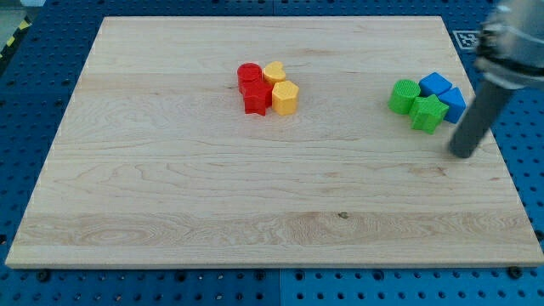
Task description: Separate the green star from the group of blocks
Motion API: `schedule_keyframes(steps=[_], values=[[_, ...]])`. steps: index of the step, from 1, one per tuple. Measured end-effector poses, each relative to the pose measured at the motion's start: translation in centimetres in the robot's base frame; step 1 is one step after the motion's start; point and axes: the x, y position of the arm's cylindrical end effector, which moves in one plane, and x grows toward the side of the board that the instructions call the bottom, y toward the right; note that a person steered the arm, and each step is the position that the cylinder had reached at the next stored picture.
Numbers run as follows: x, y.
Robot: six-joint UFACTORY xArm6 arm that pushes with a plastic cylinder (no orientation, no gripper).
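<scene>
Bench (170, 195): a pale wooden board on a blue perforated base (25, 102). No containers, trays or bins are present; every block lies directly on the wood.

Group at the view's right, four blocks packed tight:
- green star (428, 112), at the bottom of the group, its lower edge facing the view's bottom. It touches the blocks on either side.
- a second green block (405, 95), rounded outline, exact shape not resolvable, at the view's left of the group and touching the star.
- blue block (435, 84), angular, at the view's top of the group.
- another blue block (455, 104), at the view's right edge of the group, against the star.

Group near the top centre, also four blocks in contact:
- red cylinder-like block (248, 75), upper left.
- red star-like block (256, 98), lower left.
- yellow block (274, 71), upper right, possibly heart-shaped.
- yellow hexagonal block (285, 98), lower right.

The two groups are well apart.

Your rod comes down from the view's top right, blurred near its upper end. My tip (463, 155) rests near the board's right edge, just below and to the right of the blue/green group, near the green star but apart from it, touching no block.

Jaws: this arm carries none, so you have no spread or pinch to record.
</scene>
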Motion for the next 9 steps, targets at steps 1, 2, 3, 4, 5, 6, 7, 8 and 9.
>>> schedule_keyframes(steps=[1,2,3,4,5,6,7,8,9], values=[[-4.9,3.5],[-8.8,1.2],[-8.2,-4.7],[-4.1,-7.1],[-0.1,-8.1],[0.7,-9.6],[-1.6,-9.8],[-2.9,-10.7],[-0.4,-14.2]])
